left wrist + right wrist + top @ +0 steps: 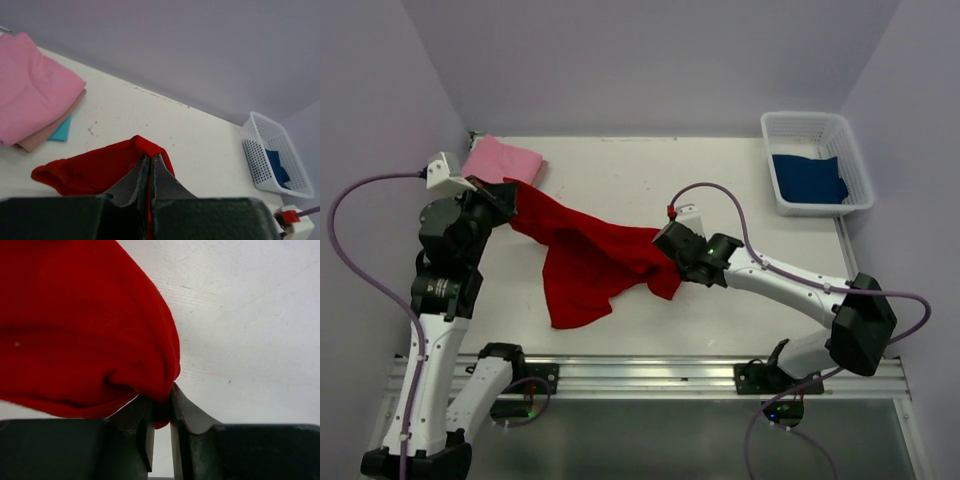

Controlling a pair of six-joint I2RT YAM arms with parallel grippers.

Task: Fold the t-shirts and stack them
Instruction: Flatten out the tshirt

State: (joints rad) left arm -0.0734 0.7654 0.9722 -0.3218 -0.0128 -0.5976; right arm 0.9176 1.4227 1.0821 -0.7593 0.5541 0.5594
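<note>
- Jaws, left arm (450,250): shut tight on a bunched edge of the red t-shirt (585,262), at the upper left of the overhead view. The wrist view shows cloth pinched there with no gap.
- Jaws, right arm (770,272): closed on another fold of the same shirt, near frame centre. Red cloth fills the narrow slot between them.
- Red t-shirt: unfolded and strung between the two grips. Its long axis runs from upper left down toward centre. The slack body sags to the lower part of the frame and lies rumpled on the desk (650,170).
- Stack: the pink t-shirt (505,160) is folded on top, with the beige t-shirt (52,127) and turquoise t-shirt (61,131) beneath. It sits in the upper left corner, just beyond the left jaws. Whether the red cloth touches it I cannot tell.
- Dark blue t-shirt (808,180): inside the white basket (817,122), upper right, well apart from both arms.
- Judgement: this looks like the spreading step, with no fold made yet. The shirt lies between the grips, so the next move likely turns on drawing it taut along that axis and laying it flat.
- Left arm is nearer the stack, so dragging red cloth across the pink pile is the risk.
</note>
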